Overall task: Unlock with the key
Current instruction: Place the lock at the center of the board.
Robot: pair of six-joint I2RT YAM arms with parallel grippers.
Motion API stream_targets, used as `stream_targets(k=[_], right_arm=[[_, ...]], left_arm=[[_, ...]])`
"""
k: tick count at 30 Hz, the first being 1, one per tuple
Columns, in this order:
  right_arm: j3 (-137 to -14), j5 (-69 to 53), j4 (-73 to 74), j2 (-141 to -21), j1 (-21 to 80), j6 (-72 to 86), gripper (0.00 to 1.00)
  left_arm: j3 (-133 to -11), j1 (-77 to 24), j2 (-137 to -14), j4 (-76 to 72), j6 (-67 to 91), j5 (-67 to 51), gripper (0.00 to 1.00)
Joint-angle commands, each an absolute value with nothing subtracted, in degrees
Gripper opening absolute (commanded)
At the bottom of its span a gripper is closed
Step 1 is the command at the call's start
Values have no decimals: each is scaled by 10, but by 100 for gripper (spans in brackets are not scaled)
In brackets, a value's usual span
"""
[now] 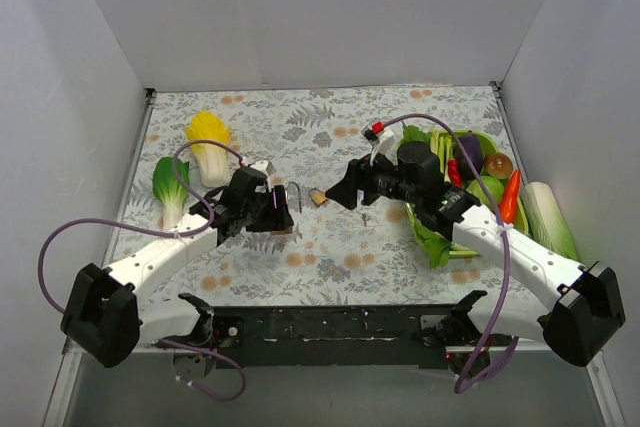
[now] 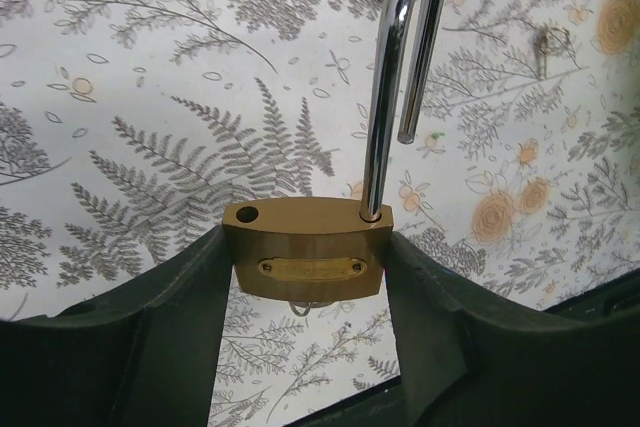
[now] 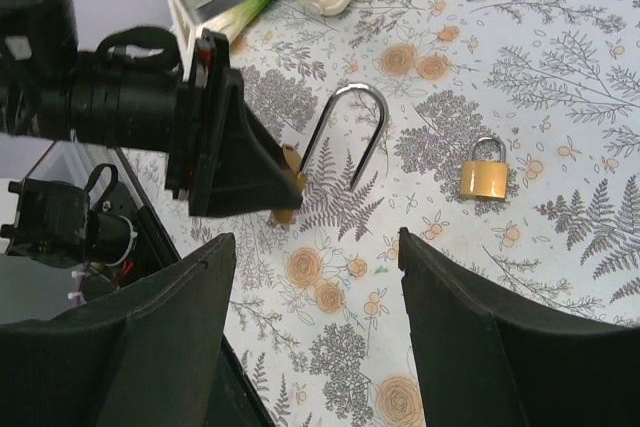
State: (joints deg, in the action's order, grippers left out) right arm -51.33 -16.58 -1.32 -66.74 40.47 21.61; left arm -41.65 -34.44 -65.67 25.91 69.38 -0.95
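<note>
My left gripper (image 1: 278, 209) is shut on the brass body of a large padlock (image 2: 308, 259), gripping it by its sides. Its steel shackle (image 2: 395, 77) stands open, with one leg free of the body; it also shows in the right wrist view (image 3: 350, 132). A silver bit (image 2: 297, 304) pokes from under the body; I cannot tell if it is the key. A small brass padlock (image 3: 484, 172) lies shut on the cloth just past the shackle (image 1: 317, 197). My right gripper (image 1: 342, 193) is open and empty, facing the left one, with its fingers (image 3: 460, 347) above the cloth.
A napa cabbage (image 1: 208, 142) and a bok choy (image 1: 170, 187) lie at the left. A green basket (image 1: 432, 243) of vegetables, a carrot (image 1: 510, 197) and a pale leek (image 1: 548, 217) sit at the right. White walls close in three sides.
</note>
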Motion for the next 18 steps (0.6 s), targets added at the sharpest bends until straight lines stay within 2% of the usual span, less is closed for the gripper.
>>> stream_targets(k=[1,9,18], right_arm=[[-507,-161,-21,-650,401,210,73],[-496,-153,-19,-641,397,207,73],[-482,-148,-23,-625,397,208,73]], left_arm=[[-469,-302,-692,275,672,-62,0],[-541,-278,-791,344,628,-8,0],[-587,-248,-879,339,595,-8,0]])
